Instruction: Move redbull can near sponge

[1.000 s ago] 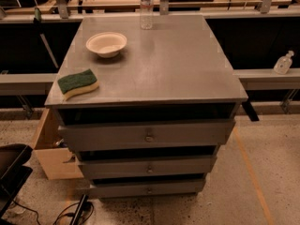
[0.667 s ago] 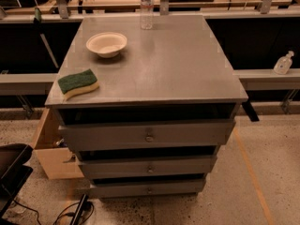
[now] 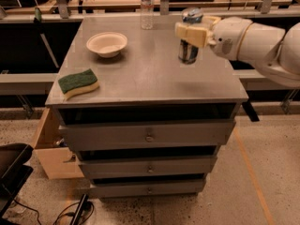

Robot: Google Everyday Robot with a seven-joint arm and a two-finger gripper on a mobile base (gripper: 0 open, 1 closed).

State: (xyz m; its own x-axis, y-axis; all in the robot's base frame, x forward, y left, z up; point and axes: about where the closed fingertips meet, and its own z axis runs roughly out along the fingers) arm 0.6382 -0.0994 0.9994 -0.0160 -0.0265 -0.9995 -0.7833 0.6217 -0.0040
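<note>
The redbull can [image 3: 188, 53], blue and silver with a silver top, is over the right rear of the grey cabinet top [image 3: 145, 78]. My gripper [image 3: 193, 32] reaches in from the right and is shut on the can's upper half, with pale fingers [image 3: 189, 33] across its front. The can's base is clear of the top. The sponge [image 3: 78, 83], dark green over pale yellow, lies at the front left corner, far to the left of the can.
A white bowl [image 3: 107, 44] sits at the rear left and a clear plastic bottle [image 3: 147, 6] at the rear edge. My white arm [image 3: 255, 39] hangs over the right edge. A wooden box [image 3: 54, 151] and a black chair [image 3: 11, 172] stand at the lower left.
The arm and the can were not in view before. Now the arm reaches in from the right with the can in the gripper. Sponge, bowl and bottle have not moved.
</note>
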